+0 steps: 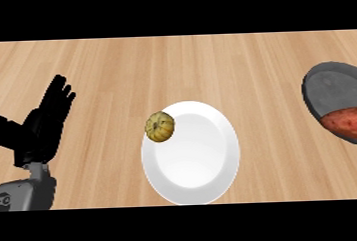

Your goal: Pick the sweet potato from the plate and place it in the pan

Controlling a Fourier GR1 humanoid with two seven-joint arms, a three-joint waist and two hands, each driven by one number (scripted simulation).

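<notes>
At the view's left edge the left robot hand (47, 119) is seen open, its fingers straight and pointing up, resting above the worktop (209, 61) with nothing held. It is kept well apart from everything the task concerns.

Near the middle a white plate (194, 164) is set on the worktop. At its upper left rim a small round, ridged, yellowish thing (160, 126) is seen, overlapping the rim; whether it lies on the plate or floats just above it cannot be told. No sweet potato is seen on the plate.

At the far right the grey pan (332, 89) is found, cut off by the view's edge. The reddish sweet potato (350, 125) lies in the pan's near part, its long axis running from upper left to lower right, its far end hidden past the edge. It lies far to the right of the left robot hand, with plate and yellowish thing between them.

The right robot hand is not shown, so its state cannot be told. The placing is judged done, with only withdrawal left; nothing is seen in the way.
</notes>
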